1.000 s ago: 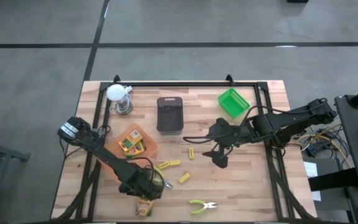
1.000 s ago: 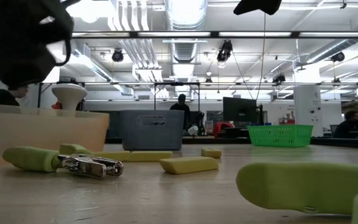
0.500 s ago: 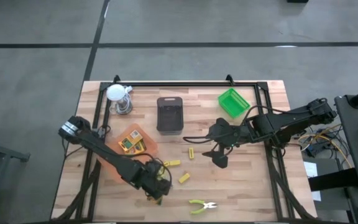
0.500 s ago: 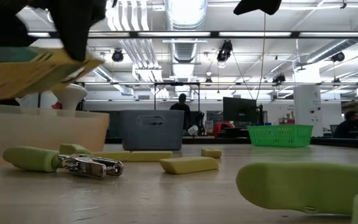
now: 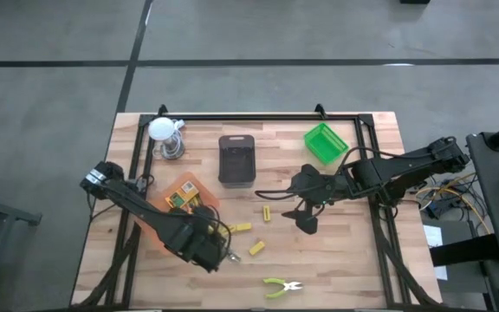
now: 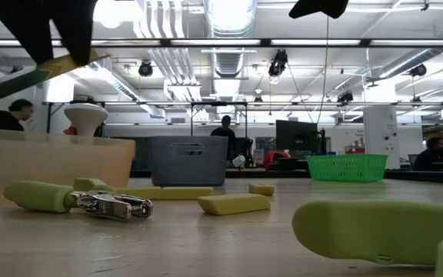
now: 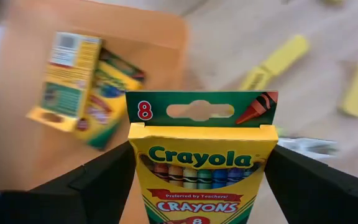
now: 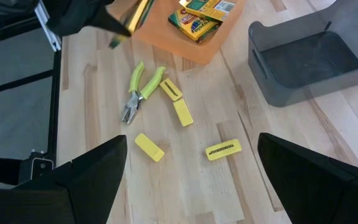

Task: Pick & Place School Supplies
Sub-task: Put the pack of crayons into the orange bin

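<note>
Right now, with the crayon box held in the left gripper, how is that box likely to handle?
The crayon box looks like thin cardboard, so probably light and crushable under hard squeeze. The left gripper grips its flat sides, so it likely won't roll. Its glossy print may be slightly slippery.

The crayon box [image 7: 202, 163] seen in the left wrist view carries the only clear print. Its green top flap shows a white "8". Below it, on the yellow front, stands the brand "Crayola" in green letters, and under a row of drawn crayons a red band reads "CRAYONS", with a second "8" partly cut off beneath it. The boxes [image 7: 82, 87] lying in the orange tray [image 7: 23, 149] bear print too, but it is too blurred to read.
</note>
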